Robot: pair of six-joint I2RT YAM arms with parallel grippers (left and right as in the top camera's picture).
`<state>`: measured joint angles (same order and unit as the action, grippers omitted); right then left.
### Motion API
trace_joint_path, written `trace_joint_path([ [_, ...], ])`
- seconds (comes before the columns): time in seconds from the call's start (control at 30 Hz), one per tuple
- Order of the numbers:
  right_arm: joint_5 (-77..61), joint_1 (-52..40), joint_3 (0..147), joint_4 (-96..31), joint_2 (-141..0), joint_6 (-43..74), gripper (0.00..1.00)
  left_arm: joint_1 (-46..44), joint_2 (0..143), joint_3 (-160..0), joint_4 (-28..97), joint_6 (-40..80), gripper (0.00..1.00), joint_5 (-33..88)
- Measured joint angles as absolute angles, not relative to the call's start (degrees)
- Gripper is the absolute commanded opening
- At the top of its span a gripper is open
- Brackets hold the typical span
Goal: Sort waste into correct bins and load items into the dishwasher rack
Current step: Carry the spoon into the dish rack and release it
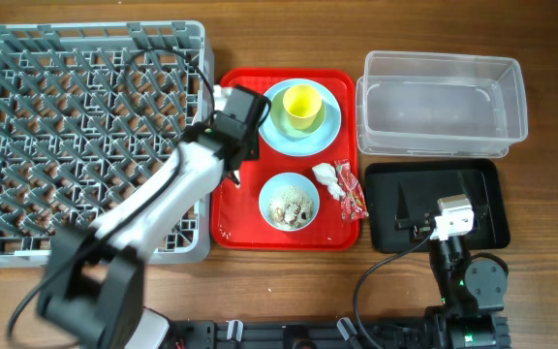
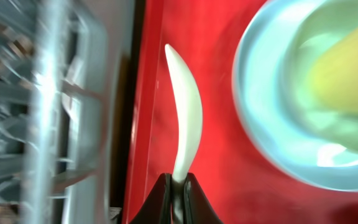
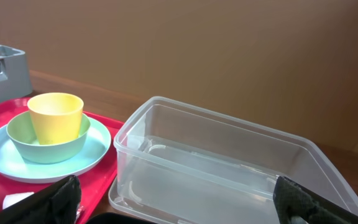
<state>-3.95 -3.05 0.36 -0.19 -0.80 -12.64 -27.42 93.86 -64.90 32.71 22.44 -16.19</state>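
My left gripper (image 1: 232, 167) (image 2: 179, 194) is shut on the end of a white plastic utensil (image 2: 188, 118). It holds it over the left strip of the red serving tray (image 1: 245, 218), between the grey rack (image 1: 85, 136) and the pale blue plate (image 1: 329, 131). I cannot tell whether it is the spoon or the fork. A yellow cup (image 1: 300, 105) stands in a light green bowl on the plate. A pale blue bowl (image 1: 265, 194) holds beige food scraps (image 1: 291, 206). A white tissue (image 1: 325, 177) and a red wrapper (image 1: 354, 192) lie beside it. My right gripper (image 1: 450, 218) (image 3: 182, 208) is open and empty over the black tray (image 1: 482, 189).
The clear tub (image 1: 441, 104) (image 3: 229, 168) stands empty behind the black tray, right of the red tray. The rack's near wall (image 2: 55, 112) runs close along the red tray's left edge. The right wrist view also shows the cup (image 3: 56, 115) and plate (image 3: 98, 146).
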Motion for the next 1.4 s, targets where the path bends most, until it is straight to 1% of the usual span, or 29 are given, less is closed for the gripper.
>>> trace_joint_path([
  [0.07,-3.9,-3.0,0.4,-0.2,-0.8,-12.6,1.00,-27.4,88.1,-64.9,32.8,22.4,0.04,-16.2],
  [0.13,-3.9,-3.0,0.4,-0.2,-0.8,-12.6,1.00,-27.4,85.3,-64.9,33.1,22.4,0.04,-16.7],
  [0.3,-3.9,-3.0,0.4,-0.2,-0.8,-12.6,1.00,-24.5,81.4,-64.9,34.8,21.1,0.04,-21.3],
  [0.43,-3.9,-3.0,0.4,-0.2,-0.8,-12.6,1.00,-18.3,81.4,-64.9,36.3,19.4,0.04,-22.8],
  [0.47,-3.9,-3.0,0.4,-0.2,-0.8,-12.6,0.98,-17.2,81.4,-64.9,36.5,19.2,0.04,-22.9],
  [0.53,-3.9,-3.0,0.4,-0.2,-0.8,-12.6,1.00,-14.3,81.4,-64.9,36.7,18.3,0.04,-22.9],
  [0.6,-3.9,-3.0,0.4,-0.2,-0.8,-12.6,0.99,-12.8,81.4,-64.9,36.5,15.8,0.04,-22.8],
  [0.73,-3.9,-3.0,0.4,-0.2,-0.8,-12.6,1.00,-12.6,81.8,-64.9,36.2,11.3,0.04,-22.4],
  [0.83,-3.9,-3.0,0.4,-0.2,-0.8,-12.6,1.00,-12.6,83.6,-64.9,36.3,8.0,0.04,-19.5],
  [1.07,-3.9,-3.0,0.4,-0.2,-0.8,-12.6,1.00,-12.6,89.9,-64.9,36.9,5.6,0.04,-14.6],
  [1.17,-3.9,-3.0,0.4,-0.2,-0.8,-12.6,1.00,-12.6,91.7,-64.9,36.9,5.2,0.10,-13.3],
  [1.23,-3.9,-3.0,0.4,-0.2,-0.8,-12.6,1.00,-12.6,92.2,-64.9,36.9,5.0,0.16,-13.0],
  [1.27,-3.9,-3.0,0.4,-0.2,-0.8,-12.6,1.00,-12.6,92.2,-64.9,36.9,5.0,0.23,-13.0],
  [1.33,-3.9,-3.0,0.4,-0.2,-0.8,-12.6,1.00,-12.6,92.2,-64.9,36.9,5.0,0.40,-13.0],
  [1.37,-3.9,-3.0,0.4,-0.2,-0.8,-12.6,1.00,-12.6,92.2,-64.9,36.9,4.8,0.44,-13.0],
  [1.4,-3.9,-3.0,0.4,-0.2,-0.8,-12.6,1.00,-12.6,92.2,-64.9,36.8,4.8,0.44,-13.0],
])
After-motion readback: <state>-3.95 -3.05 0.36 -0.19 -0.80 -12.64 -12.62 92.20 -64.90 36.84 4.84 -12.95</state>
